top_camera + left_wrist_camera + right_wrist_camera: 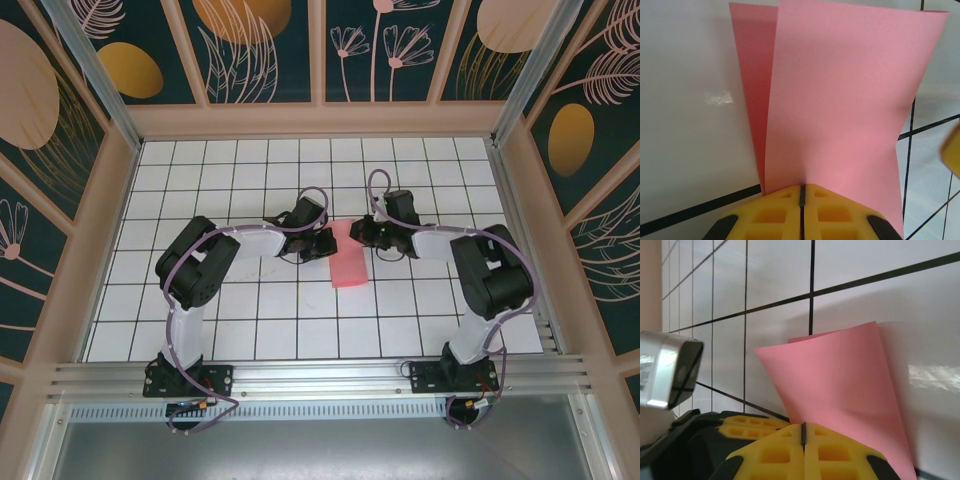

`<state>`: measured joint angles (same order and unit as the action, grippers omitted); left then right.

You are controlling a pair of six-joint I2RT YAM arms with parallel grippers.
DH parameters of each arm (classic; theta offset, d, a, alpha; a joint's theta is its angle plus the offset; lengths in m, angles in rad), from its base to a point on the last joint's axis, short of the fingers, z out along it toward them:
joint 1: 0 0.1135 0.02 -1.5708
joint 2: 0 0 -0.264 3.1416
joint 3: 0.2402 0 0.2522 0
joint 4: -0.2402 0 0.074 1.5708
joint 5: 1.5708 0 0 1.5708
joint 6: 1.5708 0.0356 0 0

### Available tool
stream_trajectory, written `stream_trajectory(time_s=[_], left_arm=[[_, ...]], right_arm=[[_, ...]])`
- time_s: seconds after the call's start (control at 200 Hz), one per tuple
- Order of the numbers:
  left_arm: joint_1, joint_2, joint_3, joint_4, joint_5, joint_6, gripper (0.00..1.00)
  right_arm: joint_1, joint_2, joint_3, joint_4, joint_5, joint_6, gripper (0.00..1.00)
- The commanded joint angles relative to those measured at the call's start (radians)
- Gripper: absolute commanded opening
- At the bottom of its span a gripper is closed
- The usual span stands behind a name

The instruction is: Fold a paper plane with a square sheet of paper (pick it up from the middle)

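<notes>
Two pinches: left gripper and right gripper clamp the square sheet of paper mid-frame; wrist views reveal doubled layers.

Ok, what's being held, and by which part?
The square sheet of paper: left gripper pinches its left edge, right gripper its right edge.
</notes>
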<state>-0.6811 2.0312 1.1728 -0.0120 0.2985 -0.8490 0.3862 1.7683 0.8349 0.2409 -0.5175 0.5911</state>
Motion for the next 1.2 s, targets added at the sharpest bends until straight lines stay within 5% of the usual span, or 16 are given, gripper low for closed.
stream_trajectory(time_s=[0.0,0.395,0.771,1.191], left_arm=[[-0.001,0.104,-0.052,-0.17,-0.134,0.01,0.1],[-0.001,0.105,-0.075,-0.179,-0.141,0.005,0.09],[-0.001,0.103,-0.072,-0.174,-0.139,0.01,0.08],[-0.001,0.094,-0.088,-0.174,-0.14,0.007,0.08]], right_arm=[[-0.006,0.076,0.045,0.024,-0.018,0.008,0.05],[-0.125,0.115,0.033,0.032,0.06,0.05,0.04],[-0.029,0.103,0.101,0.051,-0.021,0.049,0.05],[-0.058,0.232,0.165,0.007,0.113,0.083,0.04]])
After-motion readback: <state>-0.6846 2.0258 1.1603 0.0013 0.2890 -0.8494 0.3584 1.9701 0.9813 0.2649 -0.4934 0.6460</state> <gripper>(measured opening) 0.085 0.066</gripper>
